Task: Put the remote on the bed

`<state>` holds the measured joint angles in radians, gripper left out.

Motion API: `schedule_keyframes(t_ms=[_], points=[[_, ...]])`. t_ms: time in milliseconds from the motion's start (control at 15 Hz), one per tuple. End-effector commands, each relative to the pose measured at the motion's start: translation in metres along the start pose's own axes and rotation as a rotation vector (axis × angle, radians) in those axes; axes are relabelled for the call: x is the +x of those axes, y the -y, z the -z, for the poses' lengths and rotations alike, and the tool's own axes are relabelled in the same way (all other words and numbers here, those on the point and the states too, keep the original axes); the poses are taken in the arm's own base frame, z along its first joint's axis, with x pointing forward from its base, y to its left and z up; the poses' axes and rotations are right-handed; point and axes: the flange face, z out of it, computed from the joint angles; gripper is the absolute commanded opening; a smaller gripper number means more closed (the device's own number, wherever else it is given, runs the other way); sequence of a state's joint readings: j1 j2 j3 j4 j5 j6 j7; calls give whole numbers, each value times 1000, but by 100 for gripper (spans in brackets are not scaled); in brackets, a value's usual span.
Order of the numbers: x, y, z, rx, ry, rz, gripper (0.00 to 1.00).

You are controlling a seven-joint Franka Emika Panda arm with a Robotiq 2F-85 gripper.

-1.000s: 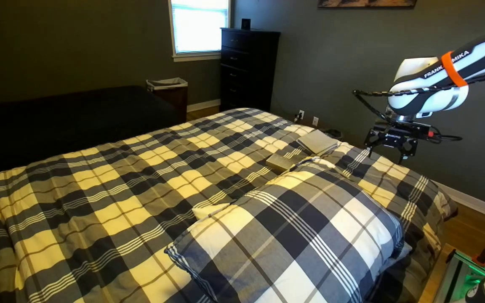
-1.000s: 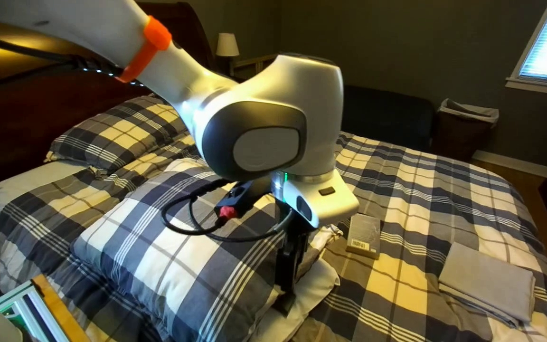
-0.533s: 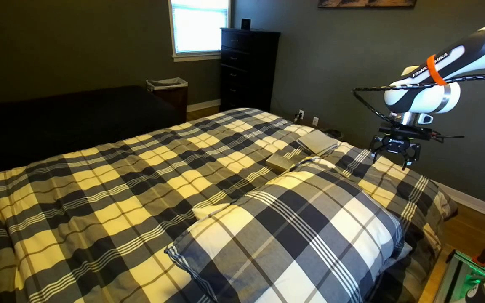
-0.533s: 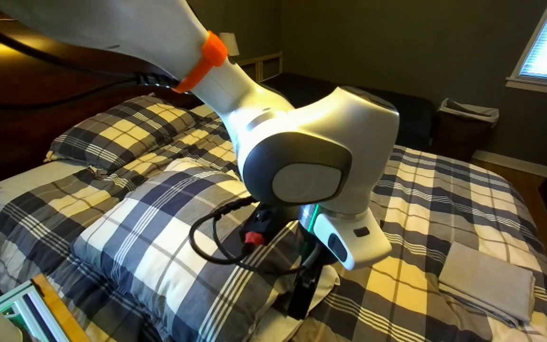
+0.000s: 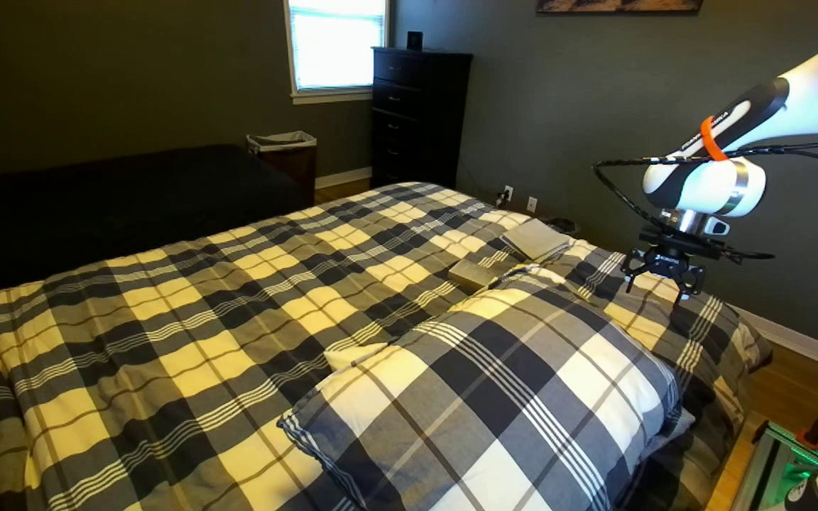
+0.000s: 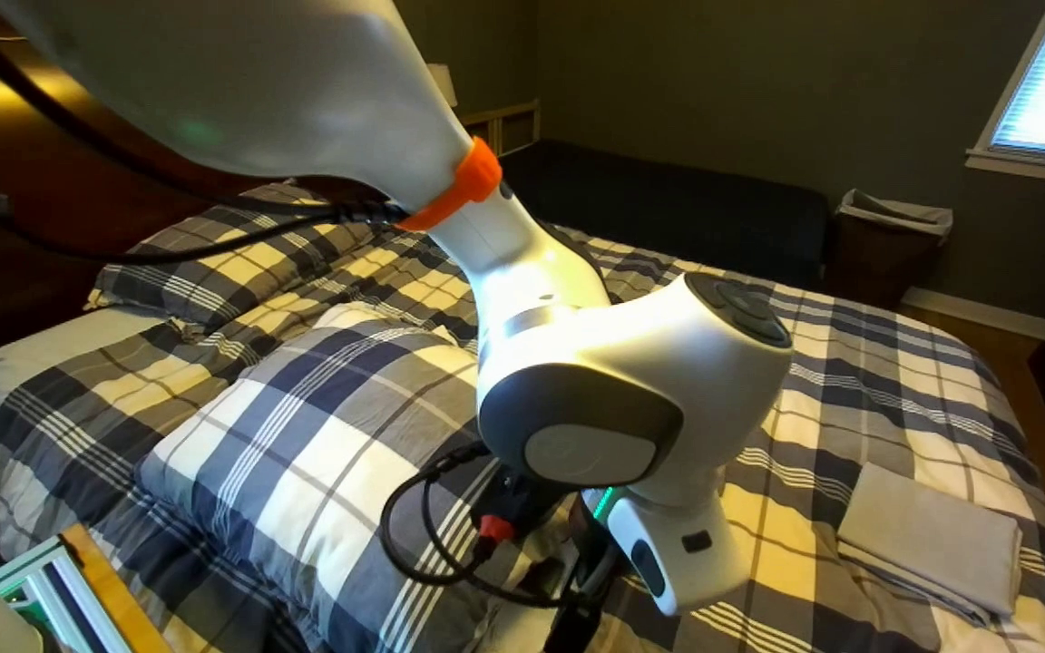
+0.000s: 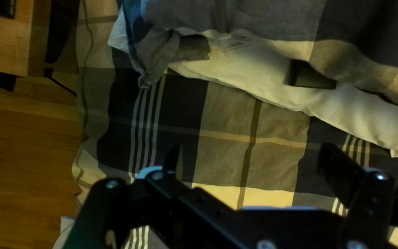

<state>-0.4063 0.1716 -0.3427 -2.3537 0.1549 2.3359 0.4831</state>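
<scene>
The bed point(image 5: 189, 362) has a plaid cover in yellow, black and grey; it also shows in the other views point(image 6: 858, 363) point(image 7: 278, 121). A small dark, flat object point(image 7: 311, 77), which may be the remote, lies on white cloth and is partly tucked under the edge of a plaid pillow point(image 7: 271, 17). It also shows in an exterior view point(image 6: 542, 576), partly covered by the arm's parts. My gripper point(image 5: 655, 292) hangs above the bed beside the pillow. In the wrist view the fingers point(image 7: 250, 154) are wide apart with nothing between them. The dark object is off ahead and to the right of the fingers.
The large pillow point(image 5: 494, 390) stands high near the gripper. A box point(image 5: 471, 274) and a folded grey cloth point(image 5: 535, 240) lie on the bed. A wooden table corner point(image 7: 9, 45) stands beside the bed's edge. A dark dresser point(image 5: 420, 113) is at the back.
The gripper has come lower over the bed and stays open. In an exterior view the arm has moved right and down and now covers the box. The bed's things have not moved.
</scene>
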Motion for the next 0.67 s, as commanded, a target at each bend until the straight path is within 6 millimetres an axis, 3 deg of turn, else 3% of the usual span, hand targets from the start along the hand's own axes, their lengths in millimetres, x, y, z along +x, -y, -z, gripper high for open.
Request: schedule_keyframes(t_ms=[0,600], points=[[16,-1,-29,39,28,-7,100],[34,12,-95,65,127,-136,100]])
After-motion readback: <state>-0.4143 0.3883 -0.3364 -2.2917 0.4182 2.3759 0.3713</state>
